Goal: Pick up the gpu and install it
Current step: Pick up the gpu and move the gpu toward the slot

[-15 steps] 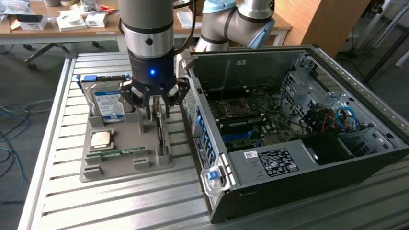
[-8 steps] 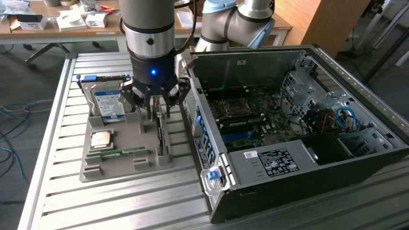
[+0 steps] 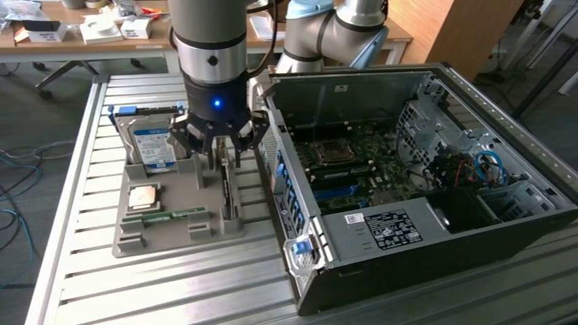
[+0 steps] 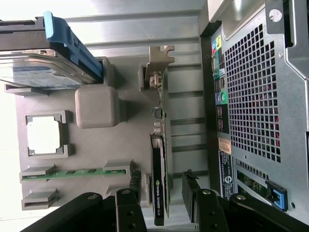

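A tabletop (image 3: 81, 203) of pale metal slats carries a grey plastic tray (image 3: 181, 238) and, on the exterior view's right, an open computer case (image 3: 434, 271) lying on its side with its circuit board and blue cables showing. Behind them stand a wooden desk (image 3: 72, 42) with small white boxes on it and a tall wooden panel (image 3: 461, 27), and loose cables (image 3: 13, 183) trail over the grey floor on the exterior view's left. The tray holds a hard drive (image 3: 153, 142) with a blue-white label propped on edge, a square processor chip (image 3: 145, 196) lying flat, and a slim green memory stick (image 3: 167, 215) in its slot. The graphics card (image 4: 158, 183) stands on its long edge in a slot on the side of the tray nearest the case. It is thin and flat, dark green along the edge with a black face bearing a small green logo, and a pale silvery bracket (image 4: 155, 63) caps its far end. The grey arm (image 3: 212, 40) reaches straight down over the tray, a blue light glowing on its wrist. Its jaws stand wide, one on each side of the card, with a visible gap between each and the card.
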Controlling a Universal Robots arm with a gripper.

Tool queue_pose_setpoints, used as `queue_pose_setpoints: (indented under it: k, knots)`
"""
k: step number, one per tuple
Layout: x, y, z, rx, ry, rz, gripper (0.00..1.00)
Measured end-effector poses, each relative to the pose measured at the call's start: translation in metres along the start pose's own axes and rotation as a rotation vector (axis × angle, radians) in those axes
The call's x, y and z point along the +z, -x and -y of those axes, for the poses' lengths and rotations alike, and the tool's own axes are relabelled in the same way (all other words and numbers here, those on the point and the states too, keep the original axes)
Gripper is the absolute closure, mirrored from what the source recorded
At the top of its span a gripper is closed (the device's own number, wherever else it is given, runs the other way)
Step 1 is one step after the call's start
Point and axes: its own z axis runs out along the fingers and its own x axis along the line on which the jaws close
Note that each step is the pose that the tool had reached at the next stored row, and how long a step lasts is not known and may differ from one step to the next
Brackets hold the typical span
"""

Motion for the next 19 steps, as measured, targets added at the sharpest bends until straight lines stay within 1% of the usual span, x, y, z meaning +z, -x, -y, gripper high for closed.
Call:
queue_pose_setpoints:
  k: [16, 19]
  knots:
    - [0.0155, 0.0, 0.0008, 0.0, 0.0, 0.0, 0.53]
    - [0.0168, 0.0, 0.0009, 0.0, -0.0002, -0.0002, 0.53]
